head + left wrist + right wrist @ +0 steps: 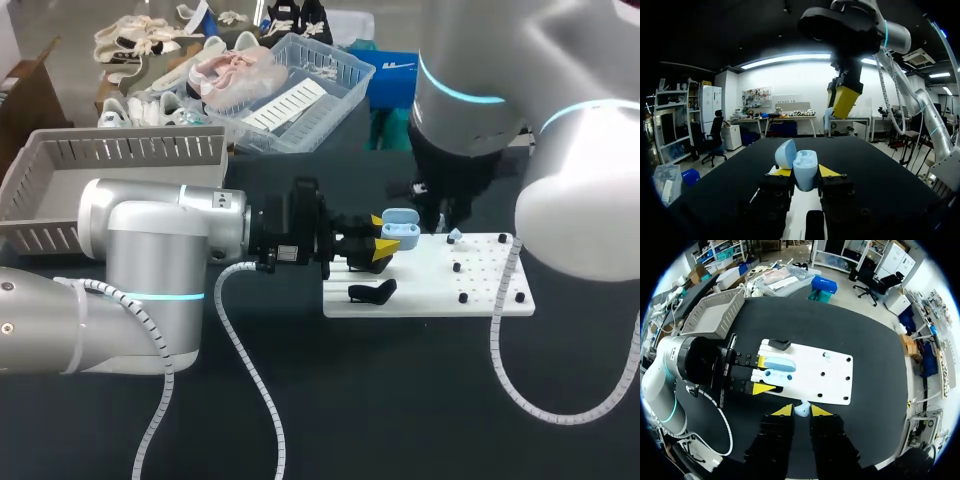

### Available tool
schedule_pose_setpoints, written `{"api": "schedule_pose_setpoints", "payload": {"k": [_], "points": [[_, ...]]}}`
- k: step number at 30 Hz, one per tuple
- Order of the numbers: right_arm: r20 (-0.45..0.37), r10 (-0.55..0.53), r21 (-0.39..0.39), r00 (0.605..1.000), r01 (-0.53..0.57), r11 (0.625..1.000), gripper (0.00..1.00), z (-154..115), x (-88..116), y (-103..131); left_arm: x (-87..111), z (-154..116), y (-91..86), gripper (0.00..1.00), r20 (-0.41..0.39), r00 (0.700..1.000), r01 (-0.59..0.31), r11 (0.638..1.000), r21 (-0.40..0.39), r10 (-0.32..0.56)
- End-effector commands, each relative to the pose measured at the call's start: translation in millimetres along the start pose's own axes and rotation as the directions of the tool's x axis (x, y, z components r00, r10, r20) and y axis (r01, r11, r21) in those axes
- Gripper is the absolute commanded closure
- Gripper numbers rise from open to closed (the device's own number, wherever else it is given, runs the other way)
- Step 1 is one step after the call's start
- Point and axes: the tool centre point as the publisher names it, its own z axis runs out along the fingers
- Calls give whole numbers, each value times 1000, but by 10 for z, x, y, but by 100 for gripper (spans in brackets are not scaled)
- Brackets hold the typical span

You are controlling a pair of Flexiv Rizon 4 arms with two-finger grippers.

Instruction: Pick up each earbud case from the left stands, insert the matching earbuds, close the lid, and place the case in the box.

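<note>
Head view: left gripper (381, 238) sits level over the left end of the white pegged board (480, 290). Its yellow tips pinch a small light-blue plastic earbud case (400, 228), lid hinged open and facing up. The case is held off its stand, likely so the cavity is steady for loading. A black stand (372, 292) sits bare at the board's near left corner. The right arm (470, 110) hangs over the board just past the case, and its black claw is visible below the wrist here. A grey slotted plastic basket (110, 165) stands well apart to the left, probably the drop box. Left wrist view: the case is upright between its own fingers, clamped from both sides, lid tipped aside. The right gripper (839, 107) hovers above and ahead, pointing down. Right wrist view: looking straight down, its own fingers are pressed onto a pale-blue earbud (801, 409), above the board's edge and near the open case but not over it. A second small earbud (827, 356) rests on the board. Judged step: insertion, with nothing seated yet.
</note>
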Motion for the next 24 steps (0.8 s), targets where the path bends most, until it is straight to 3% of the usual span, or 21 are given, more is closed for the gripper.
{"api": "schedule_pose_setpoints", "payload": {"k": [1,19,21,24], "points": [[-16,11,-26,1000,-11,1000,100,-2,-26,-28,6,4,-1,100,2,1000,-1,1000,-3,1],[-12,10,-29,1000,-10,1000,100,-10,-13,-43,6,4,-1,100,2,1000,-1,1000,-3,1],[-87,140,-73,986,-146,987,100,-24,-87,-79,6,4,-1,100,2,1000,-1,1000,-3,1],[-131,188,-91,973,-201,975,100,-37,-151,-123,6,4,-1,100,2,1000,-1,1000,-3,1]]}}
